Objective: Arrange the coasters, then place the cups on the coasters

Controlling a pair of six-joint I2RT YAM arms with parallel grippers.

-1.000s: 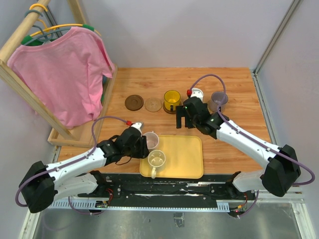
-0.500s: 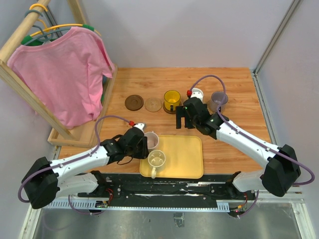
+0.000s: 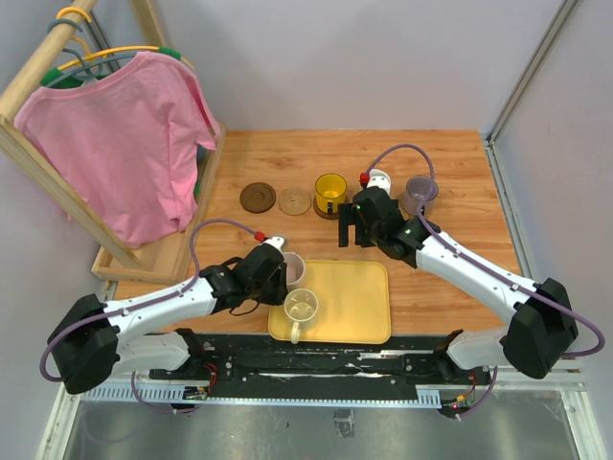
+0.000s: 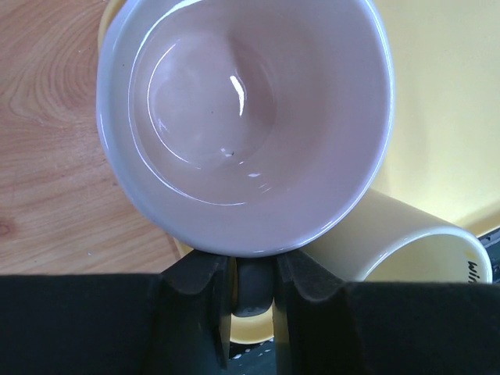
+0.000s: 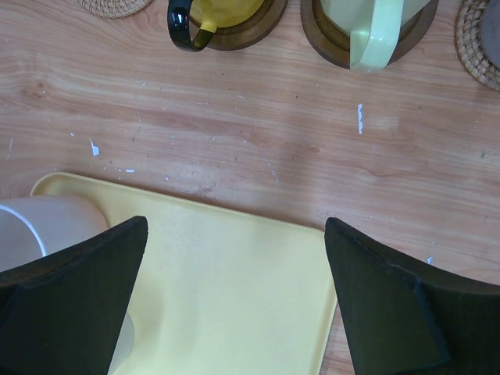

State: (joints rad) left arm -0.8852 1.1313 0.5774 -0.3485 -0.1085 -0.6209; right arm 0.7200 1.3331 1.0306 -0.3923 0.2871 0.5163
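Observation:
A pale pink cup (image 4: 242, 117) fills the left wrist view, standing at the yellow tray's (image 3: 354, 297) left corner. My left gripper (image 4: 254, 289) is shut on its dark handle (image 4: 254, 285), one finger on each side. A cream cup (image 3: 302, 307) stands on the tray beside it. My right gripper (image 3: 350, 230) hangs open and empty above the tray's far edge (image 5: 234, 266). A dark brown coaster (image 3: 257, 197) and a tan coaster (image 3: 294, 201) lie bare. The amber cup (image 3: 331, 192), white-green cup (image 3: 379, 180) and purple cup (image 3: 420, 192) each stand on a coaster.
A wooden rack (image 3: 144, 257) with a pink shirt (image 3: 115, 144) stands at the table's left side. A metal frame post (image 3: 503, 182) runs along the right edge. The arms' bases and a black rail (image 3: 326, 359) line the near edge.
My left gripper has slid a little right toward the pink cup, and its jaws have narrowed around the handle. The right arm and the cups have stayed put.

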